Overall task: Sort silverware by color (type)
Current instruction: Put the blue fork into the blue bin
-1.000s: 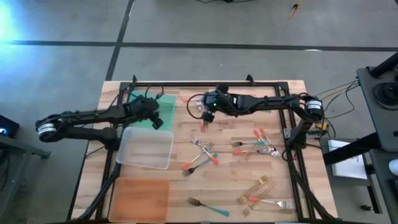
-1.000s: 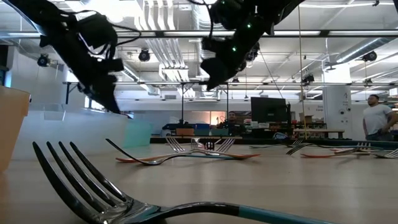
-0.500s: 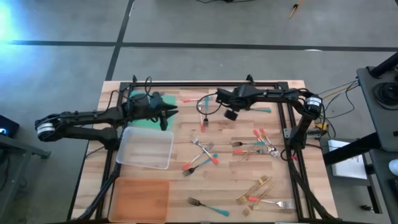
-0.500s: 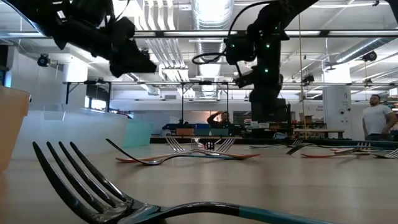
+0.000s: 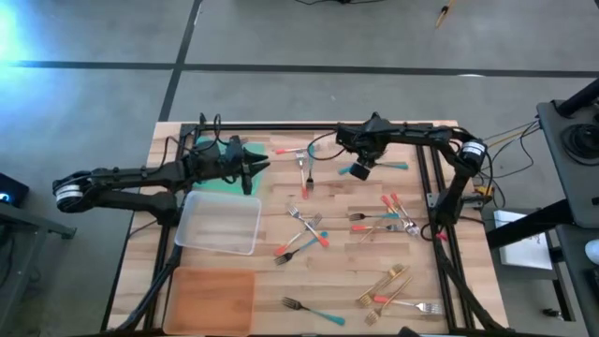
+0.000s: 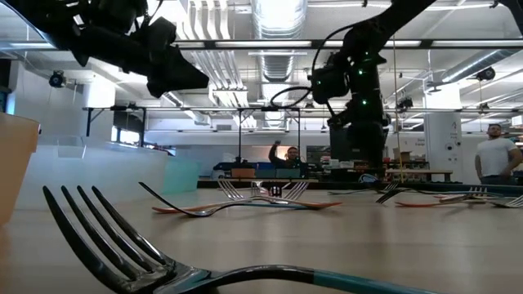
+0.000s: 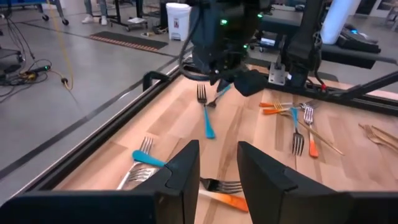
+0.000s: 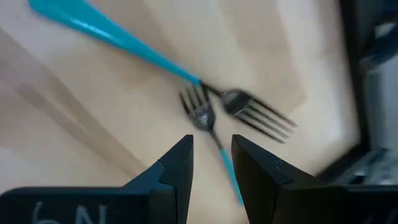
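We see pale striped wood on the table (image 5: 346,271). At the frame's left, a green tray (image 5: 217,150) sits above a clear tray (image 5: 221,225) and an orange tray (image 5: 211,298). Forks (image 5: 309,234) carry teal or coral handles; lower right, gold forks (image 5: 391,277). Both arms are black.

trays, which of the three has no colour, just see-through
The clear tray, the middle one along the table's left side, between the green tray at the far end and the orange tray at the near end.
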